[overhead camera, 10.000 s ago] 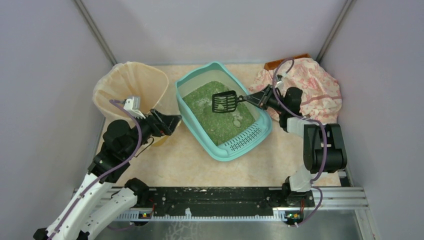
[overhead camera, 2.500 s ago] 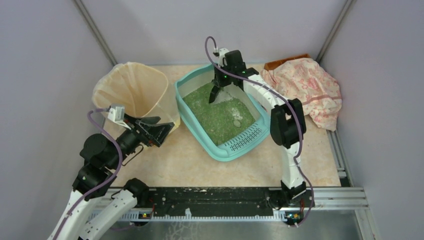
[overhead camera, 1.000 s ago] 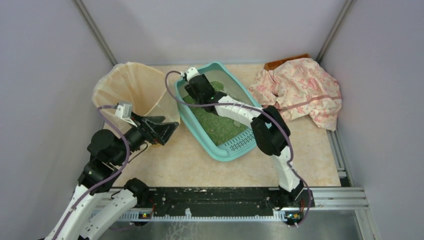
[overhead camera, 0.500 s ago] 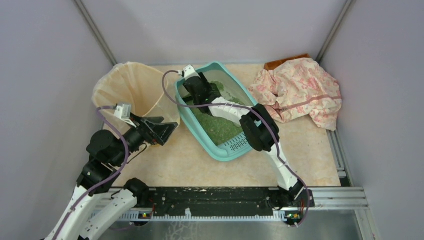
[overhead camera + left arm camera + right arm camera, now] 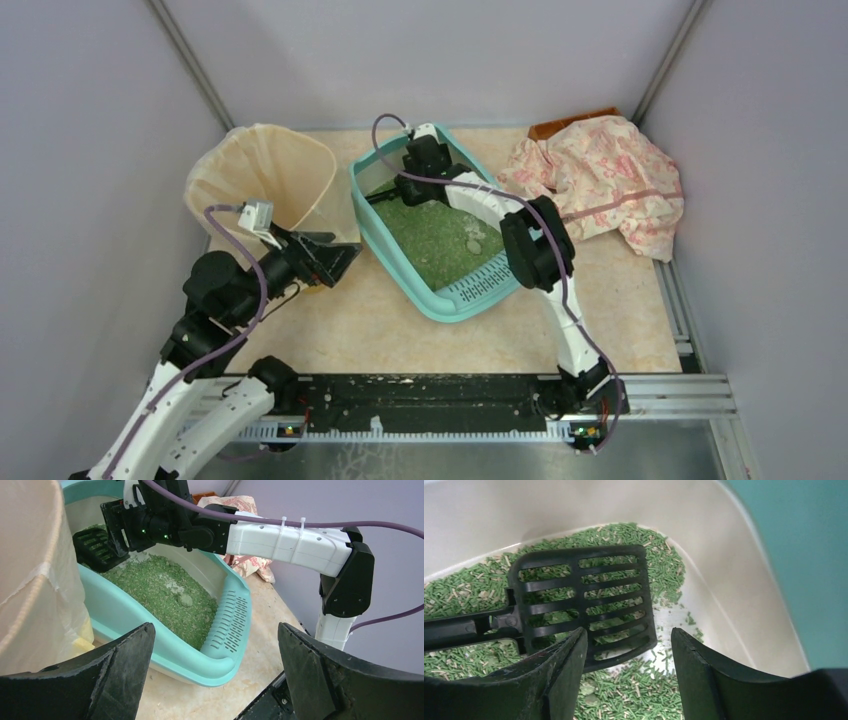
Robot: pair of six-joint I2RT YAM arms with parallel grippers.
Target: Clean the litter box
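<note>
Right gripper (image 5: pixel 628 632) has slid leftward inside the teal rounded plastic litter box (image 5: pixel 437 305), near the table's far edge. It hangs partly open, empty, above the black slotted plastic scoop (image 5: pixel 584 600) lying on green granules (image 5: pixel 469 590); scooping looks paused. Left gripper (image 5: pixel 214 630) gapes empty too.

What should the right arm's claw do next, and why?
Probably slide the right claw toward the scoop handle and close on it: the claw is open, the scoop lies ungripped on the granules, and a pale clump sits in the litter box.
</note>
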